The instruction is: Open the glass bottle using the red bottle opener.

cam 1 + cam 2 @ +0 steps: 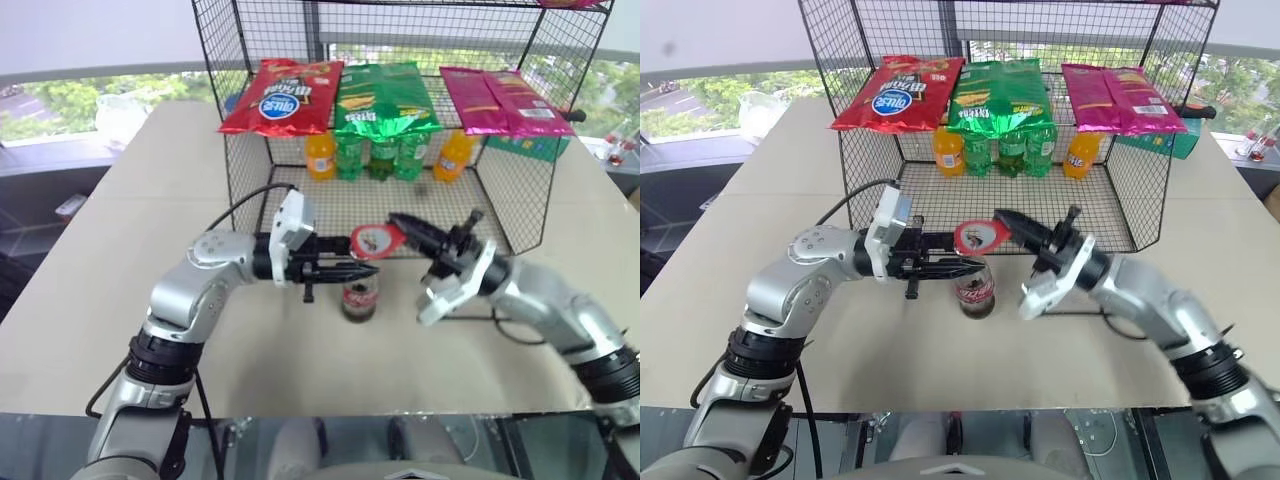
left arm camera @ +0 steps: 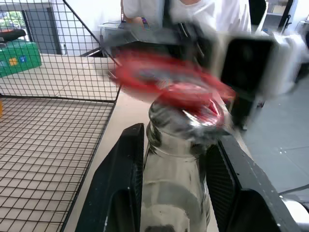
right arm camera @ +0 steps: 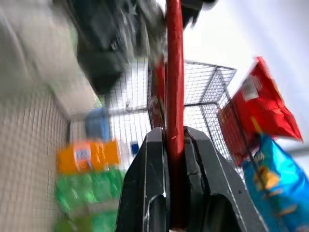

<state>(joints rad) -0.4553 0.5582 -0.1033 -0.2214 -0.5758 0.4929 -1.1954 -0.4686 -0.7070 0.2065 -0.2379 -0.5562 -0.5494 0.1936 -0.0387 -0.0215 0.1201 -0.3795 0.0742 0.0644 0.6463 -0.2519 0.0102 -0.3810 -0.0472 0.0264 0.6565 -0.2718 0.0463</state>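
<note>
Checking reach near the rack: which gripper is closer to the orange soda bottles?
Right. The right gripper, shut on the red bottle opener, reaches toward the rack's open front below the orange soda bottles. The left gripper sits lower, clamping the glass bottle, farther from them.

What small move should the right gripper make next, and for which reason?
Probably keep levering the red bottle opener upward. The right gripper is shut on its handle, its head sits over the mouth of the glass bottle, and the left gripper clamps the neck, steadying it.
</note>
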